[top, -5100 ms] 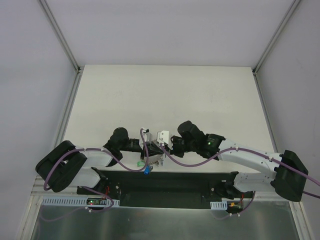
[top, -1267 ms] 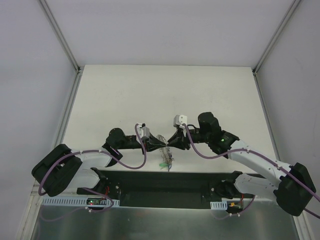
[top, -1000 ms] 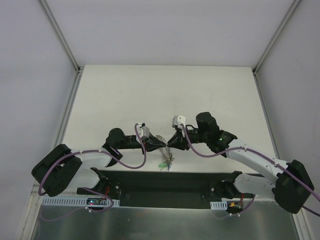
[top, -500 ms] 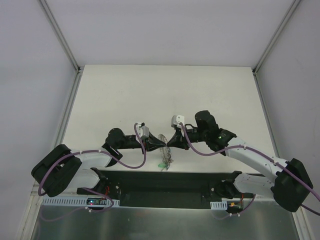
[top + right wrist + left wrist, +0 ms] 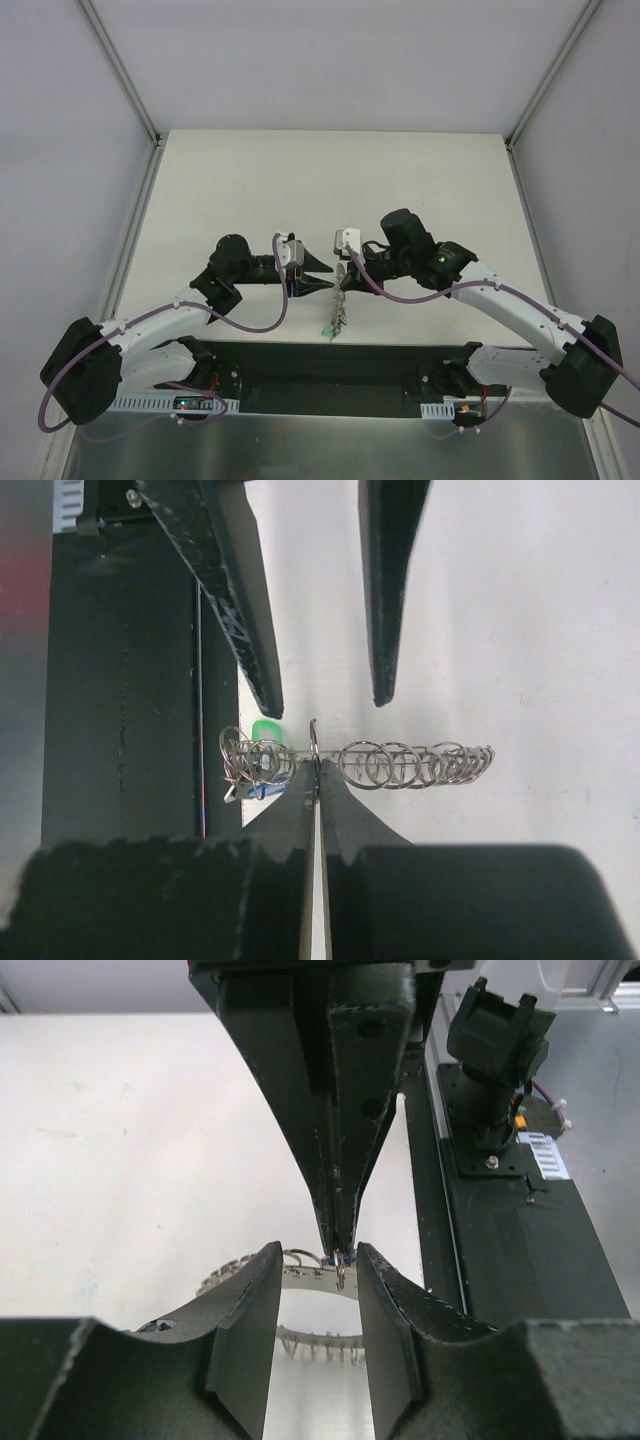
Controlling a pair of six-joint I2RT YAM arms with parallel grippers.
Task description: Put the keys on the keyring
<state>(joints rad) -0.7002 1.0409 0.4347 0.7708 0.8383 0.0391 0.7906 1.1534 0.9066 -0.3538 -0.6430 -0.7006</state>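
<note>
The keyring (image 5: pixel 405 764) was pinched by the closed right gripper (image 5: pixel 316 776) at the table's (image 5: pixel 300 180) near edge. The left gripper (image 5: pixel 326 707) was parted; steady threading of keys (image 5: pixel 263 732) was advised.

Looks like a robotics lab test cell: bare white table (image 5: pixel 330 170) walled by plain white panels (image 5: pixel 330 60) on aluminium posts (image 5: pixel 120 68) at upper left and right, cabled arms (image 5: pixel 150 322) bolted to a black plate (image 5: pixel 330 368) along the bottom.
</note>
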